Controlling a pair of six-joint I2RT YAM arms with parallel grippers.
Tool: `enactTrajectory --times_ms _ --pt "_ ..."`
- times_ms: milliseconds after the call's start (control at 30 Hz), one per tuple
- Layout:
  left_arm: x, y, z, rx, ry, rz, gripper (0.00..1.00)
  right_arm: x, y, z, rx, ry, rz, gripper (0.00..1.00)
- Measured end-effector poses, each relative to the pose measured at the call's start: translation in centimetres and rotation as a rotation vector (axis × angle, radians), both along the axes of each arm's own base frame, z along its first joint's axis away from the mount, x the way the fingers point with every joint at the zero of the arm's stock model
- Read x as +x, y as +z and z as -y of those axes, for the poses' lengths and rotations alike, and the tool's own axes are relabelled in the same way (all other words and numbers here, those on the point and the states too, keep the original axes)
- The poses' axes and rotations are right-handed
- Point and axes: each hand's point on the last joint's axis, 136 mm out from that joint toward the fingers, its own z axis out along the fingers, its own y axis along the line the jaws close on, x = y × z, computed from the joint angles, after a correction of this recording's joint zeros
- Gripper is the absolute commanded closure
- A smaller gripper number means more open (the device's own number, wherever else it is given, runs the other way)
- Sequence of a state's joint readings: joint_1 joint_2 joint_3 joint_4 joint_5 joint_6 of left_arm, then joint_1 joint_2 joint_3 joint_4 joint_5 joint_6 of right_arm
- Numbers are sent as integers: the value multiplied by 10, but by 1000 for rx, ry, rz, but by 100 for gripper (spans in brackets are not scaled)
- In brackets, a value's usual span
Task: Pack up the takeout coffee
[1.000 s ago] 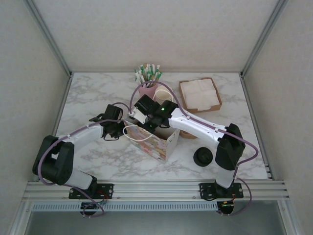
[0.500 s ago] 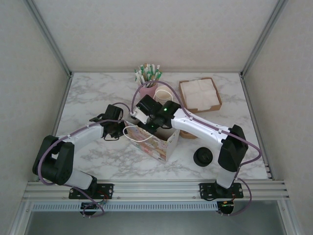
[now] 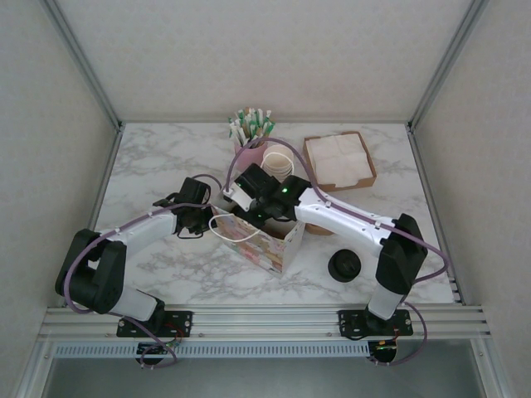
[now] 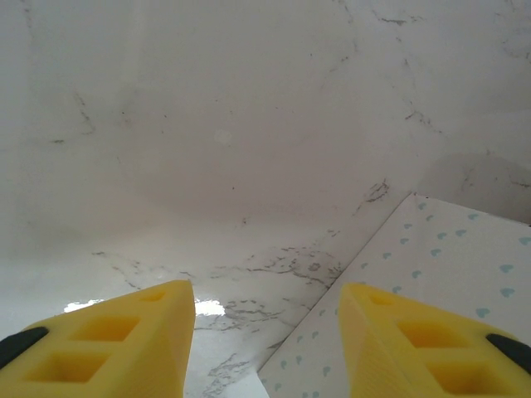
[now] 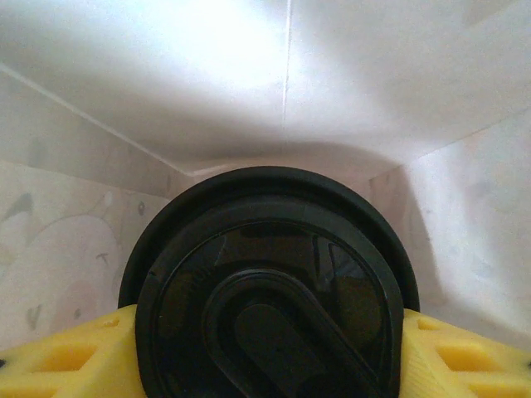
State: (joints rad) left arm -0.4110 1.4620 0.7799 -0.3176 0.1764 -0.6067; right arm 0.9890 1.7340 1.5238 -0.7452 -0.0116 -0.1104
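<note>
One takeout coffee [image 5: 274, 290] was clamped by the right gripper [image 5: 265, 356] inside the bag [image 3: 267, 247], left gripper [image 4: 265, 332] spread empty beside it; set-down, release judged next.

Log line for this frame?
step: bagging | right gripper: shut on coffee at lid, inside bag | left gripper: open, beside bag

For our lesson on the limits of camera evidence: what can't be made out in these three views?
1. Right wrist view: the black lid of the takeout coffee hides its cup and the bag floor.
2. Top view: the right arm covers the mouth of the paper bag, hiding its contents.
3. Left wrist view: the bag's patterned side is cut off by the frame edge.
4. Top view: the sticks in the pink cup are too small to identify.
</note>
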Motion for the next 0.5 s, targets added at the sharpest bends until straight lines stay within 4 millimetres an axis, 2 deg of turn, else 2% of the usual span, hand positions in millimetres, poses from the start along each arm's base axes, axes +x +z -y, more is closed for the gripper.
enactTrajectory --times_ms 167,500 --pt "0 0 0 3 1 1 53 -1 -23 3 -66 -1 -37 51" --pt "0 0 1 6 -2 2 53 -3 -29 9 -104 0 -37 50"
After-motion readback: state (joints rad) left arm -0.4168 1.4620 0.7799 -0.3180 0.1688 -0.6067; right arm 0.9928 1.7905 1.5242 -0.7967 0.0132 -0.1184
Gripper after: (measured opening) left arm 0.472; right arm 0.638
